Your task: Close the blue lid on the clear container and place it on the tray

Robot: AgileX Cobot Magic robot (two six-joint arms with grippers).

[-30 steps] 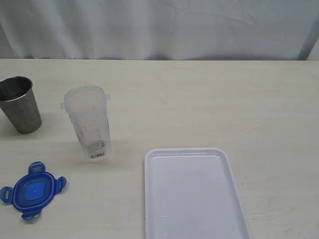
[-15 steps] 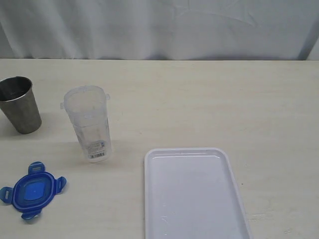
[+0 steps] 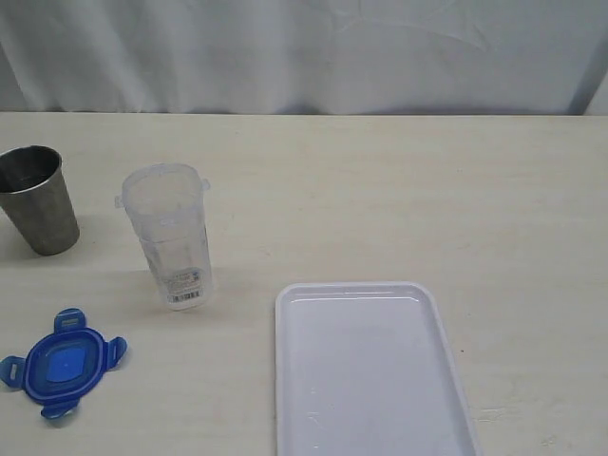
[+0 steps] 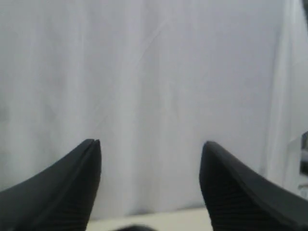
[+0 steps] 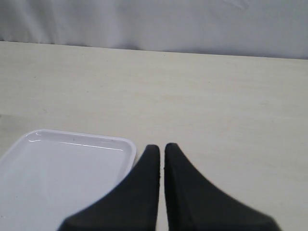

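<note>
exterior view: container (image 3: 171, 237) upright and uncovered, left on the table (image 3: 427, 190); lid (image 3: 65, 364) flat at near left, apart from it; tray (image 3: 285, 380) near centre.
left wrist view: left tool (image 4: 150, 183) spread, pinching nothing.
right wrist view: right tool (image 5: 161, 159) pressed together, near the tray's corner.

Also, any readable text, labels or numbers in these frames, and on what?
Nothing is clear enough to quote.
On the label near the base of the clear container: barcode and print, too small to read.
On the blue lid: a lighter patch on the top face, no legible text.
On the steel cup and the tray: no markings visible.
</note>
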